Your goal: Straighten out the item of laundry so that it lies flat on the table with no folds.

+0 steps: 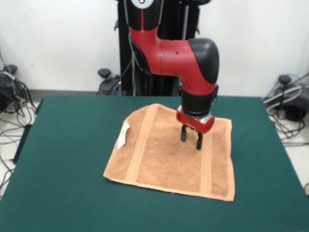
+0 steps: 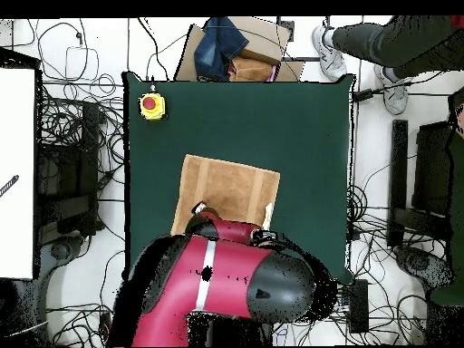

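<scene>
The jaws of the red and black gripper (image 1: 191, 140) are standing fully open, holding nothing, and hovering low over the small orange-tan terry towel (image 1: 169, 157), toward its far right part. The towel is lying near the middle of the dark green felt surface (image 1: 67, 159), spread almost flat, its white tag (image 1: 124, 135) showing on the left edge. Being soft, light and limp, it is probably best pinched at a corner or hem and drawn outward.

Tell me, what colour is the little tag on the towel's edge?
White. The tag sits on the orange-tan towel; the front view shows it best.
</scene>
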Robot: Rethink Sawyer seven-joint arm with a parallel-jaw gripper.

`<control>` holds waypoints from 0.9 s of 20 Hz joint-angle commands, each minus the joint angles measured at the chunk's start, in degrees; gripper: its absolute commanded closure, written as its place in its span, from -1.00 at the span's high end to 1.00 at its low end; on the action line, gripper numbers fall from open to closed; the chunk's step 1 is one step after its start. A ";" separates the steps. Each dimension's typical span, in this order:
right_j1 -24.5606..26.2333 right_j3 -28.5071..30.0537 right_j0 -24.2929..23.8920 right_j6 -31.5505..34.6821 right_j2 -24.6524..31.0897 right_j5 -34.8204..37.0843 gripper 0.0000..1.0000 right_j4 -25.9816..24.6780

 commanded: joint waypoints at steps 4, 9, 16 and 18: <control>6.36 4.20 7.44 4.96 -2.64 4.26 1.00 0.74; 0.75 -0.82 13.03 3.20 -8.17 9.78 1.00 3.53; -5.02 -7.95 15.12 3.31 -9.15 19.58 1.00 6.90; -4.57 -11.02 15.52 2.55 -9.74 21.06 1.00 6.48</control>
